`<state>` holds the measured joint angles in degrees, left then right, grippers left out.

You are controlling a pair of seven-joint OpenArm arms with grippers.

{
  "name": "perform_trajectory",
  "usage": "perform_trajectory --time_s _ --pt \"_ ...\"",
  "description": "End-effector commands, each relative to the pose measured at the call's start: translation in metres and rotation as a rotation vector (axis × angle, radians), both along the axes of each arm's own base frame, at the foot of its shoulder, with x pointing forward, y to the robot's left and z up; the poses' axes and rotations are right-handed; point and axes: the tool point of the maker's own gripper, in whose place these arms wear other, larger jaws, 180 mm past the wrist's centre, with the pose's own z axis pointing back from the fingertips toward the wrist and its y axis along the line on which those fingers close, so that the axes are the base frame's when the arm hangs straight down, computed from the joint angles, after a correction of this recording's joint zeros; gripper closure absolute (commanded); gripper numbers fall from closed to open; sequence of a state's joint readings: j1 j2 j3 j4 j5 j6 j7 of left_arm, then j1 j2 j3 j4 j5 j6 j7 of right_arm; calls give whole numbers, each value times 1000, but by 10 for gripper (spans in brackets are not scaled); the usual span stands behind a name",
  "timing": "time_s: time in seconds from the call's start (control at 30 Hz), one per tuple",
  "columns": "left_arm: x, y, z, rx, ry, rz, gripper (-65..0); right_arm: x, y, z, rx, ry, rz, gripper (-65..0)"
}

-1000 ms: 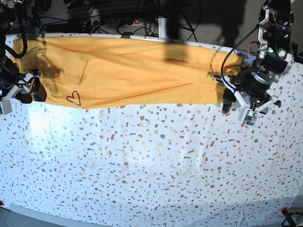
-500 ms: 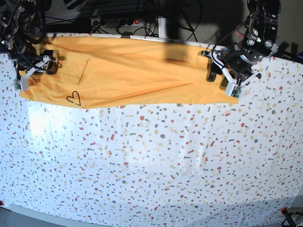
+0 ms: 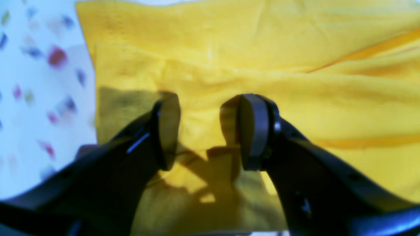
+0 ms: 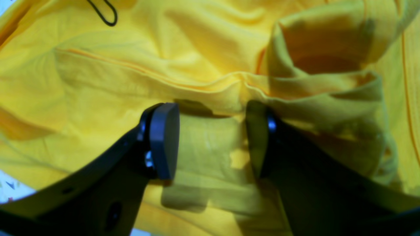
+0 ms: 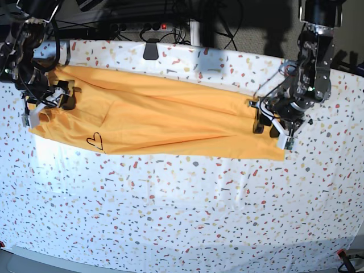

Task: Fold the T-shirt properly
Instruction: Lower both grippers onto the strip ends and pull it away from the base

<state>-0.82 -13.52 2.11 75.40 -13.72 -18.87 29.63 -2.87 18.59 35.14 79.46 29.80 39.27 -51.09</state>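
Observation:
The mustard-yellow T-shirt lies as a long folded band across the far half of the table, with a small black heart outline near its left end. My left gripper sits over the band's right end. In the left wrist view the left gripper has its jaws apart over flat yellow cloth, near the cloth's edge. My right gripper sits over the band's left end. In the right wrist view the right gripper is open over bunched folds, and a black line shows at the top.
The table is covered by a white speckled cloth. A dark clip sits at the table's back edge. Cables and a power strip lie behind it. A strip of bare tablecloth shows behind the shirt.
The shirt has slid toward the table's front, baring speckled cloth behind it. Both grippers came forward with its ends, and the right end now sits lower than before.

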Motion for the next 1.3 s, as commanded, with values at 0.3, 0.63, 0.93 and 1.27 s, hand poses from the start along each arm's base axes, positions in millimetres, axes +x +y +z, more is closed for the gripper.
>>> perform_trajectory --time_s 0.3,0.63,0.93,1.27 --pt "-20 40 -55 117 239 68 -292 54 25 5 -126 -33 101 -326" --pt "-16 64 -48 158 213 83 -292 73 45 -15 -90 18 144 -326" --pt "-3 56 -31 109 159 85 -292 88 67 19 -46 -113 234 -326" --pt "23 44 9 106 33 56 -293 100 70 77 -147 -232 276 -326"
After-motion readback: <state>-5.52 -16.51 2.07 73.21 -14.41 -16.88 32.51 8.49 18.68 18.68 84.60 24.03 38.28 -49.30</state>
